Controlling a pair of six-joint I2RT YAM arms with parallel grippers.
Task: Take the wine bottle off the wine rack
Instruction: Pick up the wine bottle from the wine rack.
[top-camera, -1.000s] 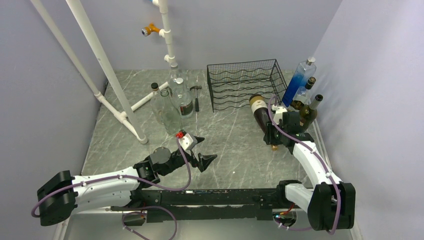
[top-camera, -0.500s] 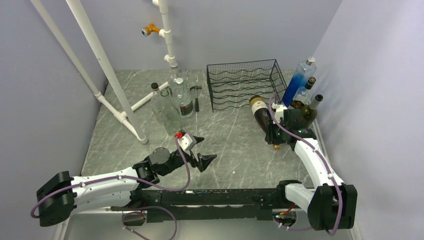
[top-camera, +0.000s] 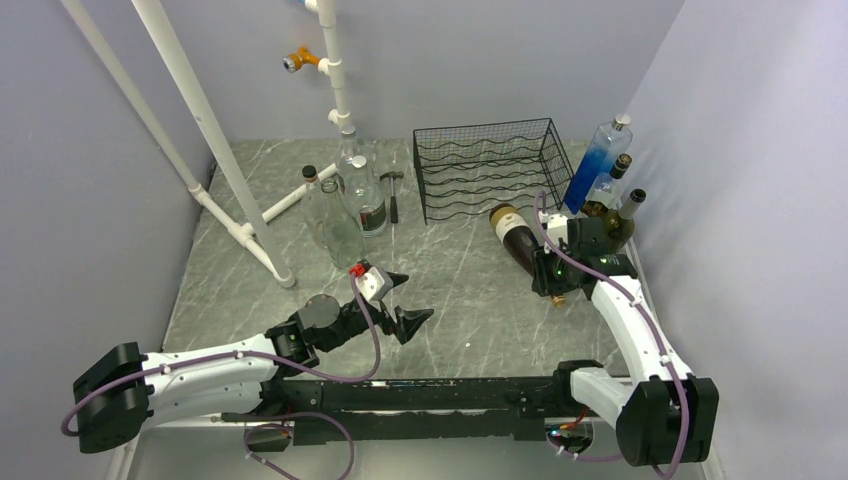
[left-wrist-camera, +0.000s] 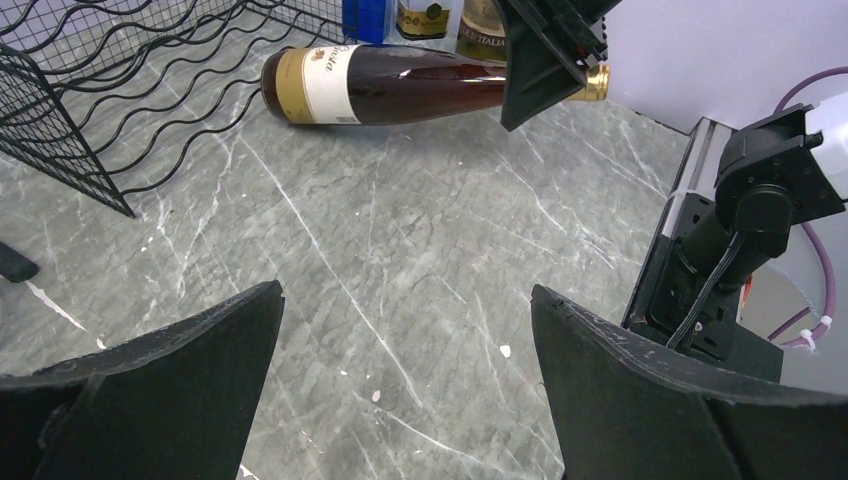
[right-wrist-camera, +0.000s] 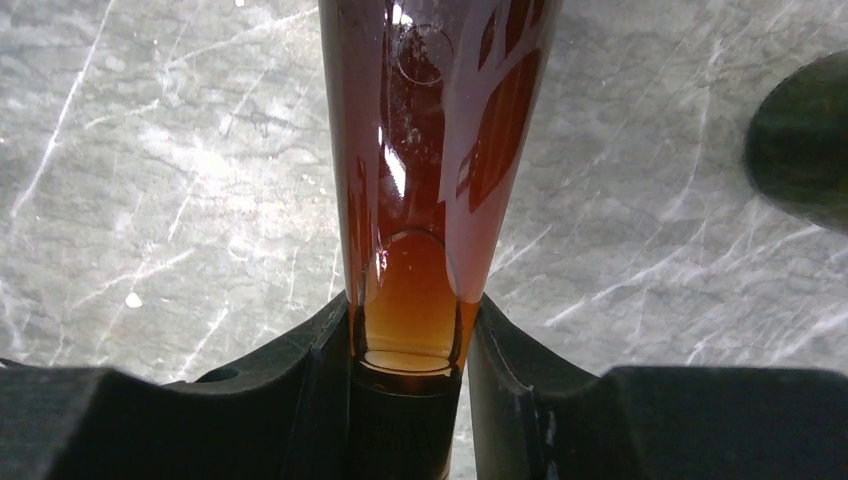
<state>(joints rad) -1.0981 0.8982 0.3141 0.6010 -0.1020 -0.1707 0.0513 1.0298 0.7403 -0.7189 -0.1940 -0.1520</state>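
The wine bottle (top-camera: 515, 235), brown glass with a cream label, lies nearly level just in front of the black wire wine rack (top-camera: 488, 170), outside it. It also shows in the left wrist view (left-wrist-camera: 400, 85) and the right wrist view (right-wrist-camera: 430, 150). My right gripper (top-camera: 552, 285) is shut on the bottle's neck, both fingers (right-wrist-camera: 300, 400) pressed against the glass. The left wrist view shows the rack (left-wrist-camera: 120, 90) at upper left. My left gripper (top-camera: 408, 300) is open and empty over the table's middle front, far from the bottle.
Clear glass bottles (top-camera: 345, 205) and a small hammer (top-camera: 392, 190) stand left of the rack. A blue bottle (top-camera: 598, 160) and two dark bottles (top-camera: 615, 215) stand by the right wall, close to my right arm. A white pipe frame (top-camera: 215, 150) rises at the left.
My right gripper has turned the bottle a little; its base has swung slightly left and still sits just at the rack's front. The left arm has not moved.
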